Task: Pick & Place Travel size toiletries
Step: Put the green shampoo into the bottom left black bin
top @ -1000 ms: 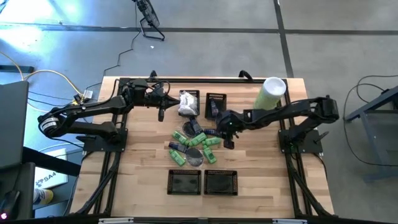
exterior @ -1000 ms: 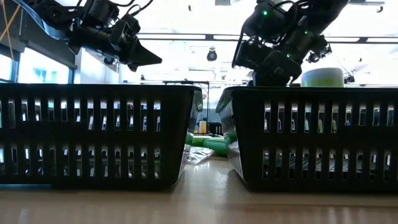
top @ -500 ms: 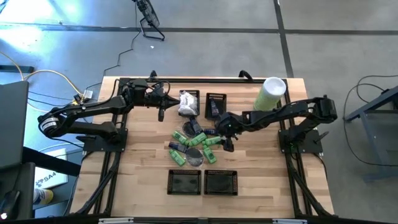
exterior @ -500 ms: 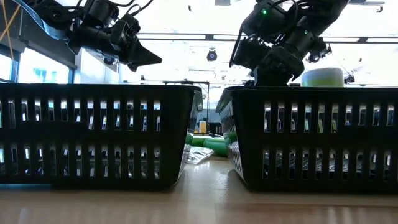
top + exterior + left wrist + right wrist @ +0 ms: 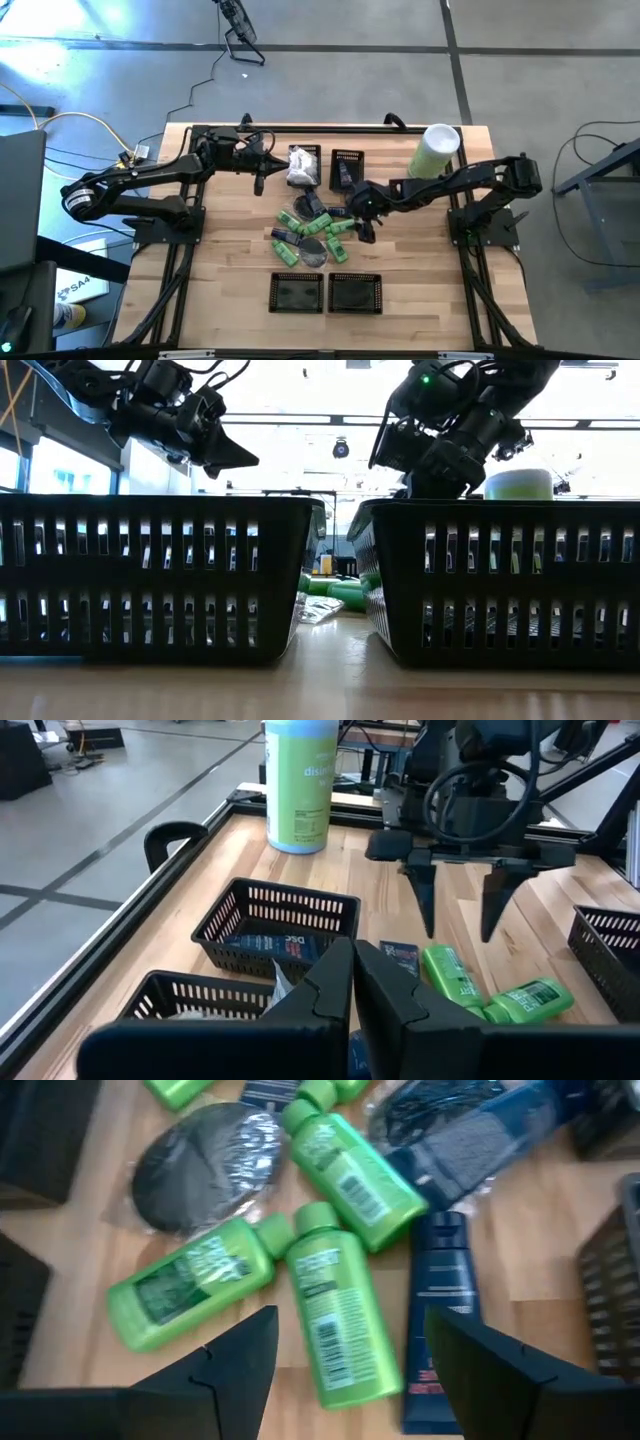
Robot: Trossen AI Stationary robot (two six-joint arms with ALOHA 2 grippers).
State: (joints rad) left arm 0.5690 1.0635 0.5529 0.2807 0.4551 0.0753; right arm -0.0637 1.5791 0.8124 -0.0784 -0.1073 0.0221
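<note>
- I see my right end effector (image 5: pixel 345 1370) wide open, holding nothing, hanging just over the pile of green bottles (image 5: pixel 335 1312) in the middle of the table (image 5: pixel 230 280).
- One green bottle lies between its two fingers (image 5: pixel 235 1355), next to a dark blue tube (image 5: pixel 437 1310).
- A grey disc in clear wrap (image 5: pixel 205 1168) lies near them.
- My left end effector (image 5: pixel 281 162) is shut tight with nothing in it, waiting beside the far basket (image 5: pixel 303 153) that holds white packets (image 5: pixel 301 168).
</note>
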